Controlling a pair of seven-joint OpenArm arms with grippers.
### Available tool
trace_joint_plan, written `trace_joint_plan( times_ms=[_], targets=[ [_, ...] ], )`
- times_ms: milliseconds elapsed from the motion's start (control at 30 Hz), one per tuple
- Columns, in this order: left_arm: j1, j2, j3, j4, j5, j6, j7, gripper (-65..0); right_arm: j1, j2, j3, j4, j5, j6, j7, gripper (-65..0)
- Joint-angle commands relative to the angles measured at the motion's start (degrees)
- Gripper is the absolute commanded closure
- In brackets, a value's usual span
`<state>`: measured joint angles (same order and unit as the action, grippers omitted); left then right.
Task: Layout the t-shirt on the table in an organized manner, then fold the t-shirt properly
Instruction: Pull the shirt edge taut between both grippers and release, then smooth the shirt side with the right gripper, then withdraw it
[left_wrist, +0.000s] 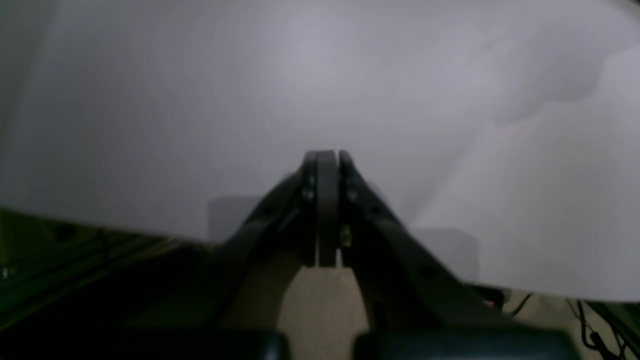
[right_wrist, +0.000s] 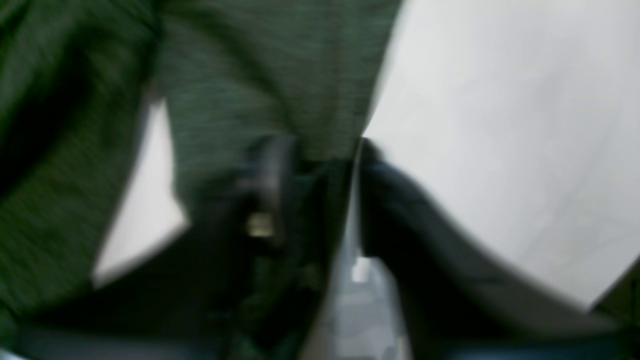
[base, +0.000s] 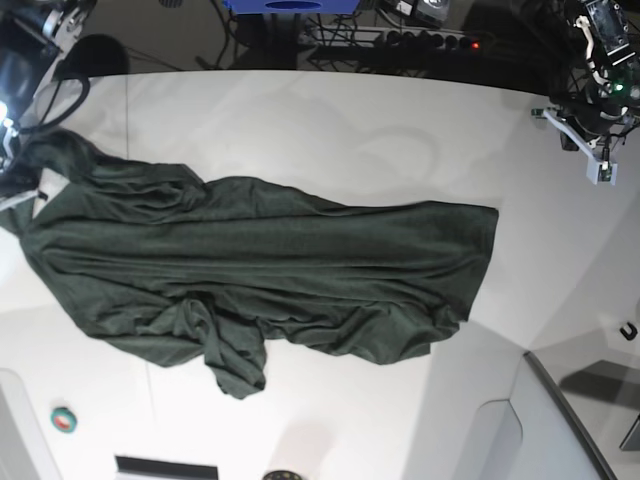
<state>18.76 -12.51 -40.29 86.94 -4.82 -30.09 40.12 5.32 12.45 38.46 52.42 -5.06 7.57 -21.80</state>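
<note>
The dark green t-shirt (base: 260, 270) lies stretched out and wrinkled across the white table (base: 350, 130), with a bunched flap hanging toward the front. Its left end rises to the view's left edge, where the right arm stands. In the blurred right wrist view, my right gripper (right_wrist: 325, 160) has green cloth (right_wrist: 260, 75) bunched between its narrowly parted fingers, over the table (right_wrist: 500, 125). My left gripper (left_wrist: 327, 155) is shut and empty above the bare table (left_wrist: 200, 100) near its edge. In the base view the left gripper (base: 598, 150) hangs at the far right, away from the shirt.
A small green and red roll (base: 64, 419) lies at the front left. A dark curved seam (base: 565, 405) runs through the front right. Cables and a power strip (base: 420, 40) sit behind the back edge. A small black hook (base: 627, 330) rests at the right.
</note>
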Motion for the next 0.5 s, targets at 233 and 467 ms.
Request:
trace_joint_plan(
  times_ms=[233,467],
  targets=[
    [1.06,-0.72,-1.6,1.37,-0.41,-1.25,-0.87,0.0,-5.19,-0.98,6.25,6.87,-0.61,-0.14,-0.92,-0.5],
    [1.15,-0.63,-1.33,1.2,-0.41,-1.25,-0.95,0.0,-16.71,-8.45,9.5,33.86,-0.61,10.05,-6.02,-0.3]
  ],
)
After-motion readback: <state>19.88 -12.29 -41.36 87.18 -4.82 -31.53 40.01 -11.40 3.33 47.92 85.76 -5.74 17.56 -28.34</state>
